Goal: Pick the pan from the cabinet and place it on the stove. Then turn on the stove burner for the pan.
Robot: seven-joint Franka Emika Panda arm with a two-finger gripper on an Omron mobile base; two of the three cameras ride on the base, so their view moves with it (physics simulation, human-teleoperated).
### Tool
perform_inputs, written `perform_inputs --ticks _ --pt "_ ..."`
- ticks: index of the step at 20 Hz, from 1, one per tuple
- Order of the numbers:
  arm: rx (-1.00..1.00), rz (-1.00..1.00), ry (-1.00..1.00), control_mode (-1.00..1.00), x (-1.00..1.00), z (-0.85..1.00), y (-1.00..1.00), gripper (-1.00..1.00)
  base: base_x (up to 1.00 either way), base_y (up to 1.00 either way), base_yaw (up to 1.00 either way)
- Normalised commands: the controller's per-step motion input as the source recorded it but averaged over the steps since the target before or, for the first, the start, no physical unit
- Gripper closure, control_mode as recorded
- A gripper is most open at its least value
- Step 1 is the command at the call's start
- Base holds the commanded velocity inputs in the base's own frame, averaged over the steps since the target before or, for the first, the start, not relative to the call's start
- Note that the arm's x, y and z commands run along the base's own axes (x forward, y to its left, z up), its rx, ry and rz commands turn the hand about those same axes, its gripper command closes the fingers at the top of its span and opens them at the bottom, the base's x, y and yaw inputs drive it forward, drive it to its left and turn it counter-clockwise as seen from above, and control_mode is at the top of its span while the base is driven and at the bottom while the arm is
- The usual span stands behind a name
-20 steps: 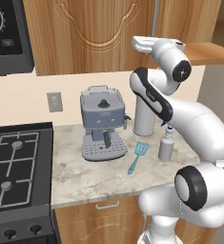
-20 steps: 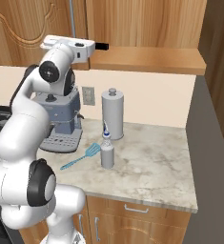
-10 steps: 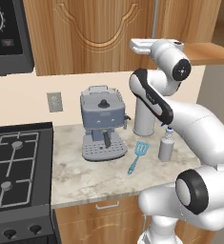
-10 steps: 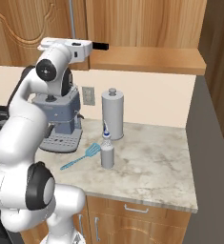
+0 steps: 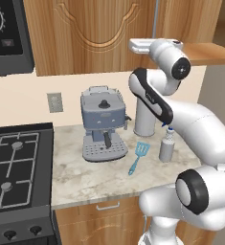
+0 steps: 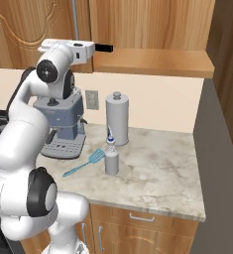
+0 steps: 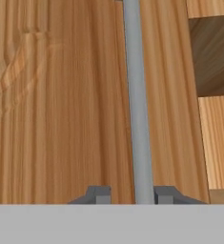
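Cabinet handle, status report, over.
Gripper straddling the cabinet's bar handle, tips either side, grip unconfirmed. Cabinet door closed, pan unseen. Stove bare. Nothing blocking.

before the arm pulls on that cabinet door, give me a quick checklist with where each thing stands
1. Claw lined up on the door handle: ok, the bar runs between the two fingertips.
2. Claw closed firmly on the handle: cannot tell, gaps show beside the bar.
3. Cabinet door open: not ok, it looks shut.
4. Pan seen inside: cannot tell, the door hides it.
5. Stove grates free for the pan: ok as far as seen.
6. Coffee machine below the door's swing: ok, it stands on the counter.
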Motion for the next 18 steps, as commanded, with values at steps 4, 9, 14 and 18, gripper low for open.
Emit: perform_inputs --ticks 4,9,14,18 --pt "0.00 0.04 0.00 -1.00 -0.08 0.05 0.22 1.00 0.00 0.00 0.00" --pt "-0.01 0.06 -0.01 -1.00 -0.61 0.26 0.29 1.00 0.00 0.00 0.00" --pt "-0.06 0.04 0.00 -1.00 -0.75 0.35 0.41 1.00 0.00 0.00 0.00" --pt "-0.07 0.02 0.00 -1.00 -0.82 0.32 0.47 1.00 0.00 0.00 0.00"
